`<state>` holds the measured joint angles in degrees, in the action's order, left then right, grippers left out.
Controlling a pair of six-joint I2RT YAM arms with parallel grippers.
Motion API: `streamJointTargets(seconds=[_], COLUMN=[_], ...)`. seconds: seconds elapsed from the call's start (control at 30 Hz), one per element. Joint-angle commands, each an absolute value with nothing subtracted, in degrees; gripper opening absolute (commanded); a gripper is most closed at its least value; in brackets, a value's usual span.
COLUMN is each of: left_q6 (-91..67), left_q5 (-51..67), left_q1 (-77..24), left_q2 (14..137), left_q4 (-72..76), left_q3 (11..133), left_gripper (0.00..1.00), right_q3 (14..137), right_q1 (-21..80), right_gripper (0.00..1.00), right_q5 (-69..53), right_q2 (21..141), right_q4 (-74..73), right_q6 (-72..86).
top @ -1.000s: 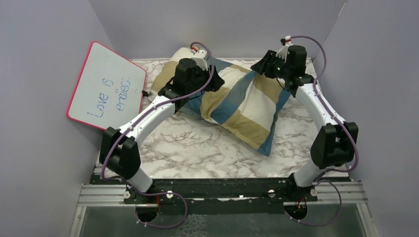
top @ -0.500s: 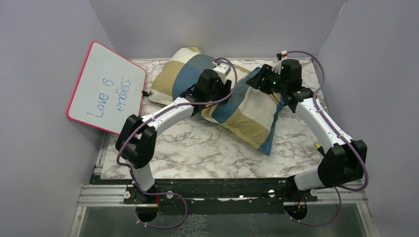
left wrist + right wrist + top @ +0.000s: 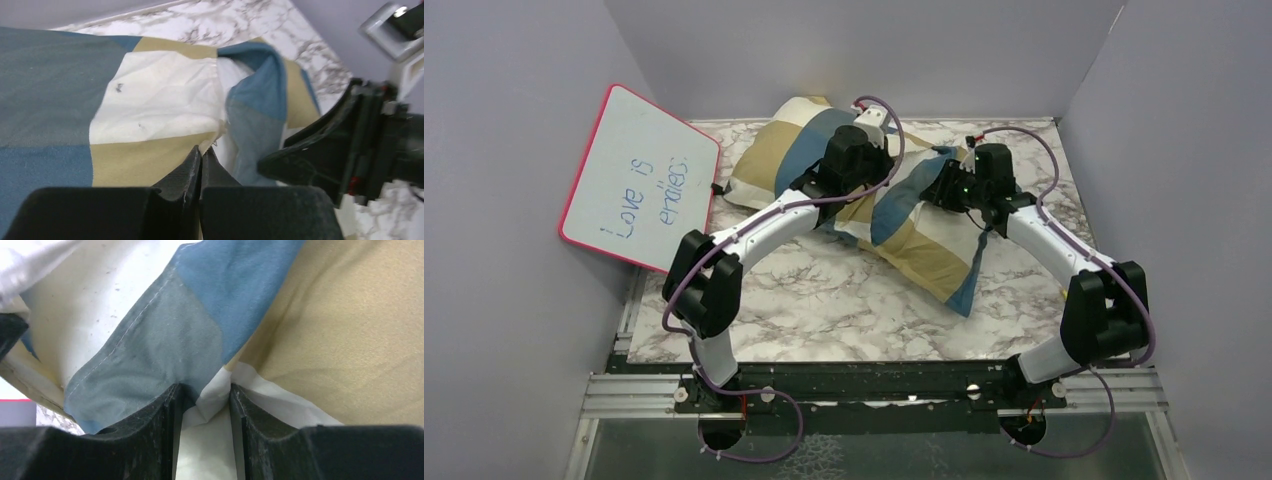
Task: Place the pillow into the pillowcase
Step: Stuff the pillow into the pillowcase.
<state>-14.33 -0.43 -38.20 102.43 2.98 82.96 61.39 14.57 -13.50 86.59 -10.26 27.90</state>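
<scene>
The pillowcase (image 3: 919, 235) is lying slantwise across the far middle of the table (image 3: 824, 300), running from far left to near right, and it is looking plump along nearly its whole length. The pillow (image 3: 226, 80) is therefore judged to be almost fully inside. Only a white patch is showing at the opening, under a turned-back blue flap between the two claws. The left gripper (image 3: 200, 152) is clenching fully, its tips meeting right at the tan hem. Whether any cloth is caught between them cannot be told. The right gripper (image 3: 204, 392) is closing on a fold of white cloth just below that flap, with the fingers (image 3: 170, 405) standing a little apart around it. The fold appears to be the pillow's own cover rather than the case, though this is a judgement. A whiteboard (image 3: 639, 180) is leaning at the far left, well apart from the work. On handling, both items are looking light and soft. The case is limp and will be sagging wherever it is not held. The pillow is springy and will likely be pushing back out of the opening, and cloth against cloth will be dragging rather than sliding. The best hold is judged to be the stitched hem near the corners of the opening, pinching one layer only, so that the flap can be drawn over the exposed white patch.
</scene>
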Motion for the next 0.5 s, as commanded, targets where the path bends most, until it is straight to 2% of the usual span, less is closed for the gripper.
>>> streamJointTargets(seconds=[0.0,0.13,0.23,0.33,0.47], left_q6=[-27.4,-35.7,-40.0,-41.3,-40.8], left_q5=[11.3,17.7,22.5,23.9,22.4], left_q1=[-38.9,-40.4,-42.0,-42.7,-42.6], left_q2=[100.3,103.5,106.9,107.8,106.3], left_q4=[13.4,19.1,22.5,23.4,23.4], left_q3=[85.1,84.7,86.3,86.8,84.5], left_gripper=[0.00,0.00,0.00,0.00,0.00], right_q3=[57.0,50.8,49.9,49.7,50.1], right_q1=[14.8,14.9,14.9,15.0,14.9], right_gripper=[0.42,0.39,0.26,0.13,0.09], right_q5=[-20.0,-30.3,-33.5,-31.7,-28.9], right_q2=[86.5,86.3,87.0,86.2,85.6], right_q4=[-0.1,15.7,24.0,29.9,34.7], right_q6=[26.3,30.8,34.8,36.5,38.3])
